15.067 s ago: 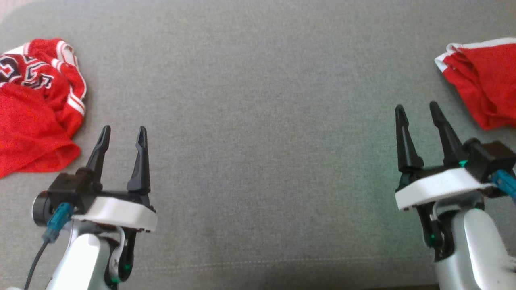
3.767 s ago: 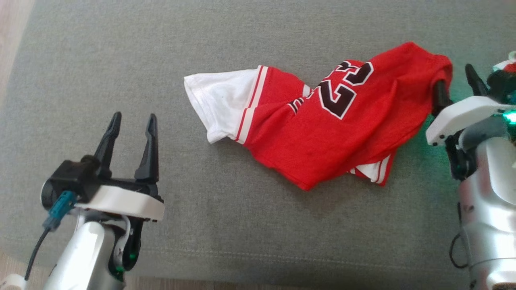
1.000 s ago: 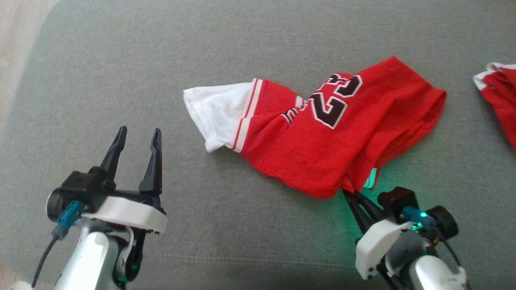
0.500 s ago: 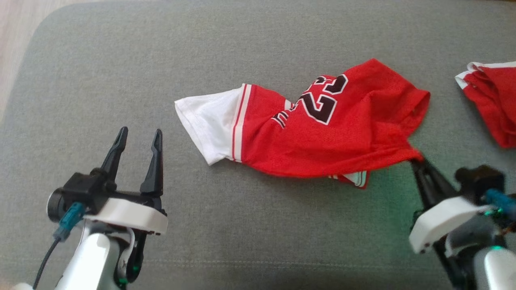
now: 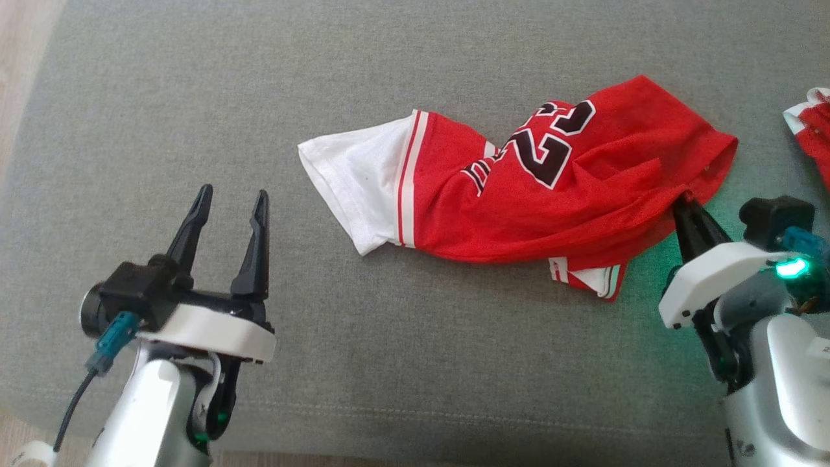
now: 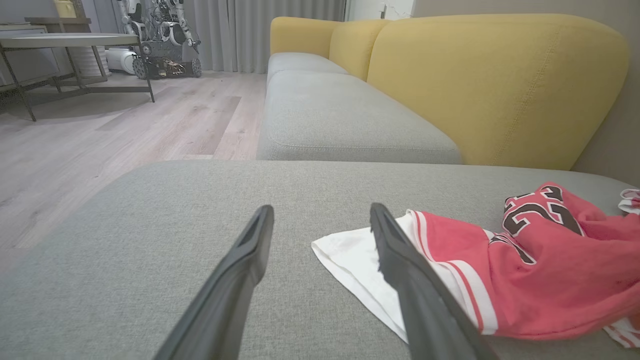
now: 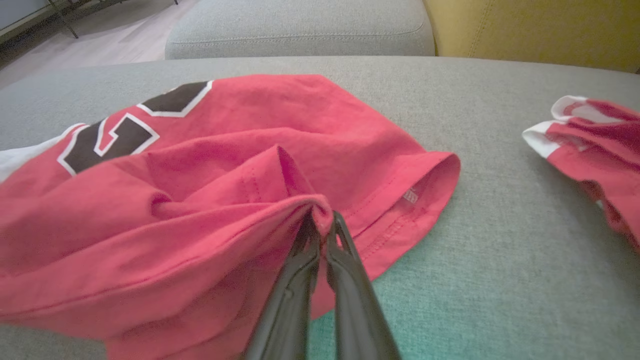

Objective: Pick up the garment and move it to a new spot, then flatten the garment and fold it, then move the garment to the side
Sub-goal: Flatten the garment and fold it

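The jersey [image 5: 532, 188] lies crumpled on the grey cushion [image 5: 194, 97], right of centre in the head view. It is red with a dark, white-edged "23" facing up. One white sleeve with red and white stripes at its seam spreads flat toward the left. A small striped piece shows from under its near edge.

The right pincer [image 5: 684, 204] is closed, its two fingers pressed together on a bunched fold of red cloth near the hem at the jersey's right end. In the right wrist view the fabric gathers into creases that run to the fingertips, and the hem opening, with a small label inside, lies just right of them on the cushion.

The left pincer [image 5: 233, 191] is open with nothing between its fingers. It hangs over bare cushion, well apart from the white sleeve.

A second red and white garment [image 5: 810, 130] lies at the right edge, apart from the jersey. Behind the cushion stand a yellow backrest [image 6: 490, 85] and a wooden floor [image 6: 125, 130].
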{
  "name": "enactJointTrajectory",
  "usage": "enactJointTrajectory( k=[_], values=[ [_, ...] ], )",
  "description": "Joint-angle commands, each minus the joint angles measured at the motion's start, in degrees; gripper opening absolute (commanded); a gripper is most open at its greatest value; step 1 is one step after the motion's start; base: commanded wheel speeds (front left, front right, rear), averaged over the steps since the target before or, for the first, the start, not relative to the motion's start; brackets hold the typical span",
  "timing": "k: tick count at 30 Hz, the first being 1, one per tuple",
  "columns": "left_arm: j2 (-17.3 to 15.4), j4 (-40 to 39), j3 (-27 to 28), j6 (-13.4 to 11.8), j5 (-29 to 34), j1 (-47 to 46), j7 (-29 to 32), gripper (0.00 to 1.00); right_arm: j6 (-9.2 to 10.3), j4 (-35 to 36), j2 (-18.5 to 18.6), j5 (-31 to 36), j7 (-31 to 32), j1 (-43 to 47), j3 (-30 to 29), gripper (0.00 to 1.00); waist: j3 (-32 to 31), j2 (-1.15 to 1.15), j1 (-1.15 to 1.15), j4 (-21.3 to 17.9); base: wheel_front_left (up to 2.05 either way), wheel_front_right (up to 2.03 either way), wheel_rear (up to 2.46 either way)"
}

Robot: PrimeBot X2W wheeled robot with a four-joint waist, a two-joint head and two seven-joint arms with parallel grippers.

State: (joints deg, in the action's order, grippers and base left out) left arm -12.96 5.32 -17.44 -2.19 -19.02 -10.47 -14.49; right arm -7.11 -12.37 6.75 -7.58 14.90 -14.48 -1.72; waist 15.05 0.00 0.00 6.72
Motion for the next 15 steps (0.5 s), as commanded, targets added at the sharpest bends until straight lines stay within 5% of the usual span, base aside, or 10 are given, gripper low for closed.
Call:
enactJointTrajectory(
  k=[1,15],
  values=[
    [-0.8,-1.7,2.69,0.16,0.62,-2.26,-0.51,1.0,-0.37,1.17,-0.09,-0.02,-1.86,-0.96,1.21,1.0,0.2,0.0,0.0,-0.05,0.0,0.0,0.0],
    [-1.73,-1.34,4.52,-0.36,0.88,0.57,-0.51,1.0,-0.37,14.73,-3.46,0.15,-5.67,10.64,-1.92,1.0,-2.38,0.0,0.0,-2.62,0.0,0.0,0.0]
  ],
)
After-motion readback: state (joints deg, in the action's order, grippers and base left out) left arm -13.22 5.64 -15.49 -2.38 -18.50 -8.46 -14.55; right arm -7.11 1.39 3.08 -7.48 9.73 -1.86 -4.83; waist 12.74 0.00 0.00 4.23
